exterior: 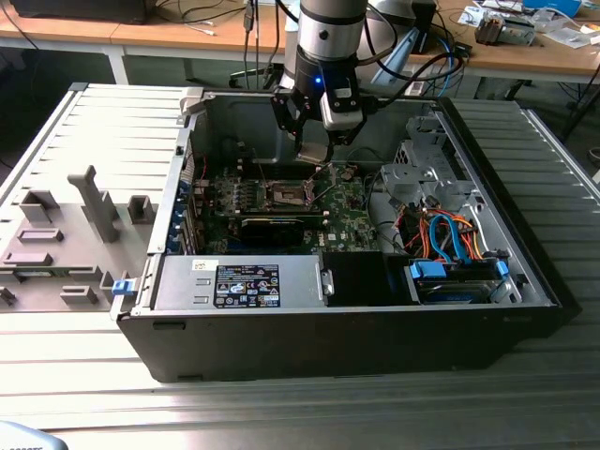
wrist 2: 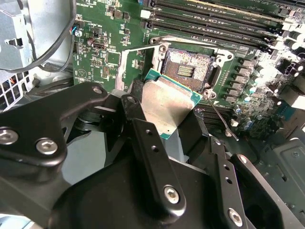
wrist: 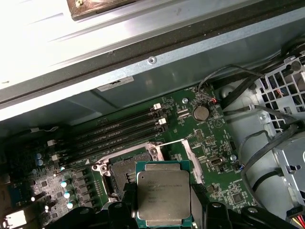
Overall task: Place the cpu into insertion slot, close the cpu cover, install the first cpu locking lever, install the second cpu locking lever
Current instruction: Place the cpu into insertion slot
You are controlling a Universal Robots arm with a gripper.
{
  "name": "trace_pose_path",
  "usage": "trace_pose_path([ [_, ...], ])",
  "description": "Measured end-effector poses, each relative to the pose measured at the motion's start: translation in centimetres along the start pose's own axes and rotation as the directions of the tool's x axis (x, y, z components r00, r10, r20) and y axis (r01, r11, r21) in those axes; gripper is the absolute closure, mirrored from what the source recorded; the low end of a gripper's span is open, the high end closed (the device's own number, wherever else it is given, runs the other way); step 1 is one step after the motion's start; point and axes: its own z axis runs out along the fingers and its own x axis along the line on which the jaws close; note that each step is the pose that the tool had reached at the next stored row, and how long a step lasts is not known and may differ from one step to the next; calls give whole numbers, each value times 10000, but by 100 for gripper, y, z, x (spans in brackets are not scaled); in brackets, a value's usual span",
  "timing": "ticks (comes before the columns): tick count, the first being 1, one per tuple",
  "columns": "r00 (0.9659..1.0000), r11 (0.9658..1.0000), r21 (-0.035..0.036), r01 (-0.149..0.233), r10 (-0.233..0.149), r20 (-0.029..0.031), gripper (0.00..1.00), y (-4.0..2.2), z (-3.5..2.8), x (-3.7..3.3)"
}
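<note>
We see the gripper (exterior: 313, 153) clenched on the cpu (wrist: 163, 194), pinching two opposite edges; the cpu hangs tilted just above the insertion slot (wrist 2: 188, 67), inside the computer case (exterior: 328, 347); the cpu cover (wrist: 191, 156) stands open beside the slot.

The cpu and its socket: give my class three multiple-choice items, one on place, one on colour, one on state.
1. Where is the cpu? A) seated in the insertion slot B) in the hand, over the circuit board C) on the floor
2. What colour is the circuit board round the slot? A) green B) red C) white
3. What state is the slot in? A) holding a chip B) taped over C) open, empty
Key: B, the hand clamps it, not yet seated; A, green shows in both wrist views; C, its dark pin field lies bare.
</note>
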Motion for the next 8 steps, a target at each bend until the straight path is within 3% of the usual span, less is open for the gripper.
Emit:
trace_pose_path([
  [8, 9999, 9999, -3, -129, 129, 12, 46, -2, 0, -1],
])
